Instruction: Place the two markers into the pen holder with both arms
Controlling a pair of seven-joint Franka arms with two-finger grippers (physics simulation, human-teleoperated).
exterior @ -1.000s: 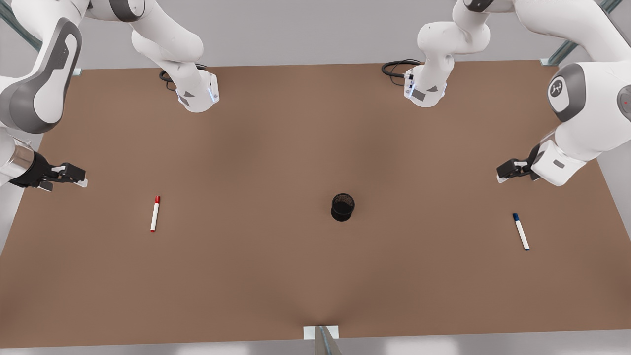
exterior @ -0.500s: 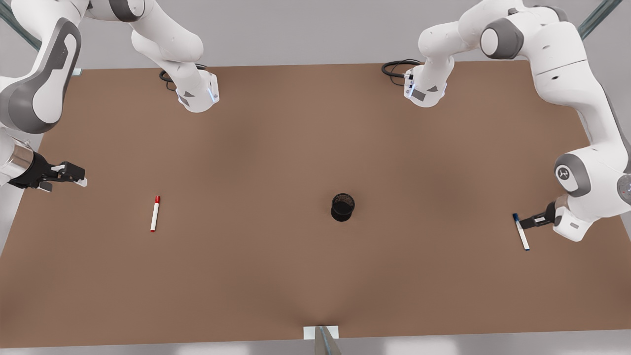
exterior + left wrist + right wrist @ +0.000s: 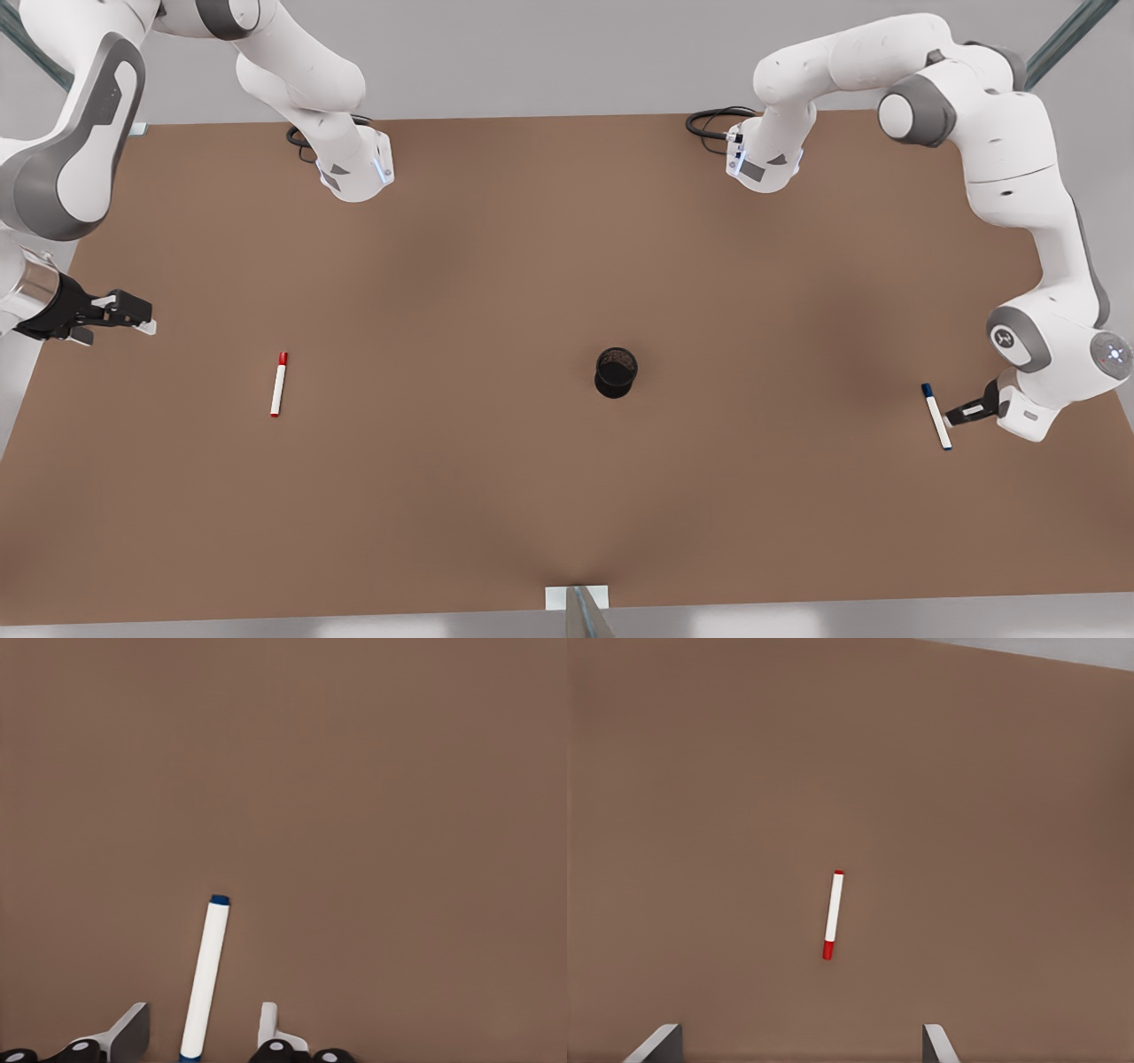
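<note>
The blue-capped marker [image 3: 935, 416] lies flat near the front view's right edge. My left gripper [image 3: 953, 415] is low beside its barrel and open. In the left wrist view the two fingers stand on either side of the blue marker [image 3: 205, 974], apart from it, with the left gripper [image 3: 199, 1028] straddling its near end. The red-capped marker [image 3: 278, 385] lies flat at the front view's left. My right gripper [image 3: 144, 320] hovers open well off to that marker's left, and the right wrist view has the red marker [image 3: 833, 914] ahead of the right gripper [image 3: 797, 1041]. The black mesh pen holder [image 3: 615, 372] stands upright mid-table.
Both arm bases [image 3: 354, 168] [image 3: 764, 159] stand at the brown table's back edge [image 3: 567, 117] with black cables [image 3: 709, 124] beside them. A small metal bracket [image 3: 578, 598] sits at the front edge. Wide bare tabletop separates each marker from the holder.
The left arm has swung down and toward the table's front, bringing its gripper from above the table to the blue marker's barrel. The right arm has barely moved.
</note>
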